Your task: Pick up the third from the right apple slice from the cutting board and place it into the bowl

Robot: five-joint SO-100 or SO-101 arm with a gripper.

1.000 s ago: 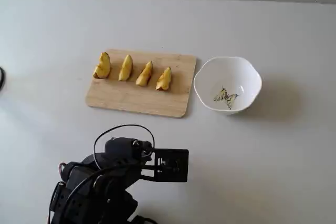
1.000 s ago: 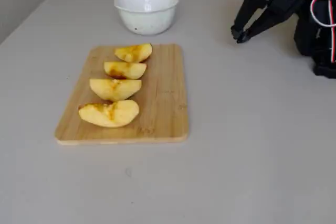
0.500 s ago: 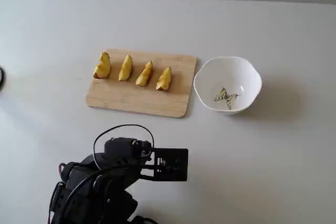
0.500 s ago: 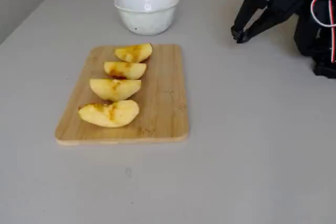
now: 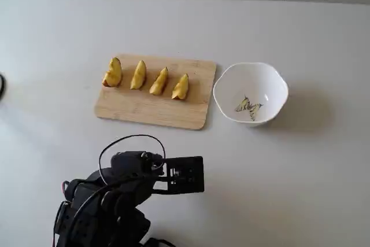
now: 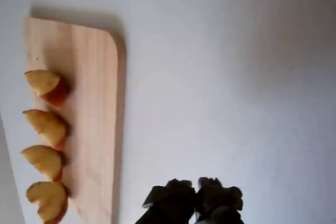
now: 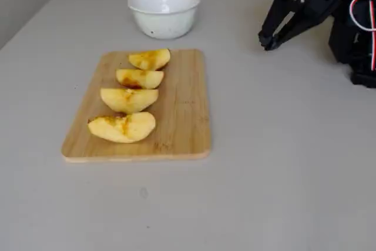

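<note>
Gripper (image 7: 268, 42) hangs just above the bare table (image 5: 324, 166), fingertips together, nothing between them; in the wrist view the tips (image 6: 197, 195) meet at the bottom edge with no gap seen. It carries nothing. Board (image 5: 151, 102) lies ahead of the gripper, well apart from it, with open table between; in the wrist view the board (image 6: 97, 77) runs along the left side, its near long edge facing the tips. Four slices sit in a row on the far half of the board, cut faces up, none touching another so far as can be told in the higher fixed view. Counting from the bowl end in that view: first slice (image 5: 180, 87), second slice (image 5: 159, 81), then the target slice (image 5: 138, 75), third along, slim and pale yellow, lying on the board and untouched. The last one, the chunky wedge (image 5: 113, 72), sits at the board end farthest from the bowl and shows a reddish-brown edge. In the low fixed view the target slice (image 7: 128, 99) is second from the near end, between the chunky wedge (image 7: 121, 127) and the second slice (image 7: 139, 78). In the wrist view the row appears at left, skin sides reddish; target slice (image 6: 43, 161) is second from the bottom. Bowl (image 5: 272, 76) stands just beside the board's short end, ahead and right of the gripper in the higher fixed view, empty apart from a butterfly print (image 5: 248, 107) inside. In the low fixed view the bowl (image 7: 164, 11) stands beyond the board.
</note>
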